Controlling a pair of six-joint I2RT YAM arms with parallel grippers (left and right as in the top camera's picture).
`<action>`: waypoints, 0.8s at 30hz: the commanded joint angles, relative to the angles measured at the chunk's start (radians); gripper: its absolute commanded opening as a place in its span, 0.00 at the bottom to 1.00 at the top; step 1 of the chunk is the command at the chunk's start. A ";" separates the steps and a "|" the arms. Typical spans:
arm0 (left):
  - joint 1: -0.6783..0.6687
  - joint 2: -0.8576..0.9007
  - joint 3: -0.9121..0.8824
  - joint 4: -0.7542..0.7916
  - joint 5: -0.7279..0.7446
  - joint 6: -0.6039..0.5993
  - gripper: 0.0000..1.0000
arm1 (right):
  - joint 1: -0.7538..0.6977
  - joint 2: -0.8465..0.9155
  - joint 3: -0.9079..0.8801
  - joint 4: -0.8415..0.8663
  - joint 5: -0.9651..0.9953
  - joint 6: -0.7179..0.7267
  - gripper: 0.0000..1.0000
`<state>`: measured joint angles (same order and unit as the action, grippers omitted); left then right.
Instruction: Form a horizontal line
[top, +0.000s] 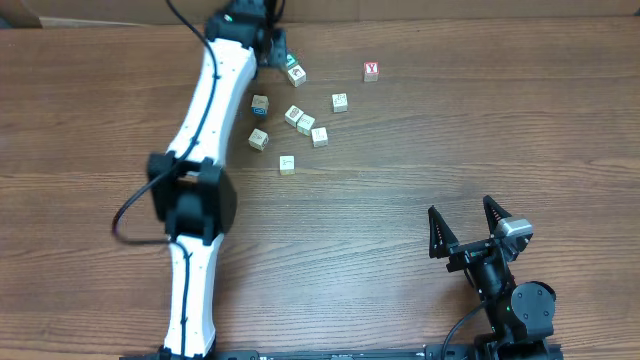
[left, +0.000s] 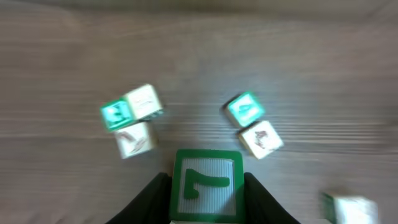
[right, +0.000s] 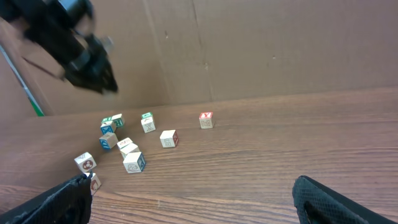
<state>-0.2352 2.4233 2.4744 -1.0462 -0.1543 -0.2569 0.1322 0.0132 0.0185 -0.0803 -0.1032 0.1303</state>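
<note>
My left gripper (left: 206, 186) is shut on a wooden cube (left: 206, 185) with a green-framed printed face, a black finger against each side. In the overhead view the left gripper (top: 279, 55) hangs at the far side of the table, above the cluster's back edge. Several small pale cubes lie scattered there, not in a horizontal line. Three of them (top: 306, 124) touch in a short diagonal run, and others lie apart (top: 339, 102) (top: 287, 164) (top: 258, 139). My right gripper (top: 465, 228) (right: 193, 190) stands open and empty over bare wood near the front right.
A cube with a red Y (top: 371, 70) (right: 206, 119) sits alone right of the cluster. Green-faced cubes (left: 245, 107) (left: 115, 114) and a blue-faced one (top: 259, 110) lie among the pale ones. A cardboard wall (right: 249, 50) stands behind the table.
</note>
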 joint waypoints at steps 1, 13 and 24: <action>0.002 -0.186 0.038 -0.081 0.032 -0.082 0.31 | -0.003 -0.005 -0.010 0.004 0.008 0.003 1.00; -0.132 -0.340 0.028 -0.439 0.087 -0.133 0.29 | -0.003 -0.005 -0.010 0.004 0.008 0.003 1.00; -0.306 -0.307 -0.216 -0.482 0.068 -0.214 0.28 | -0.003 -0.005 -0.010 0.004 0.008 0.003 1.00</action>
<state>-0.5083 2.0903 2.3497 -1.5494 -0.0788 -0.4030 0.1322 0.0132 0.0185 -0.0799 -0.1032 0.1307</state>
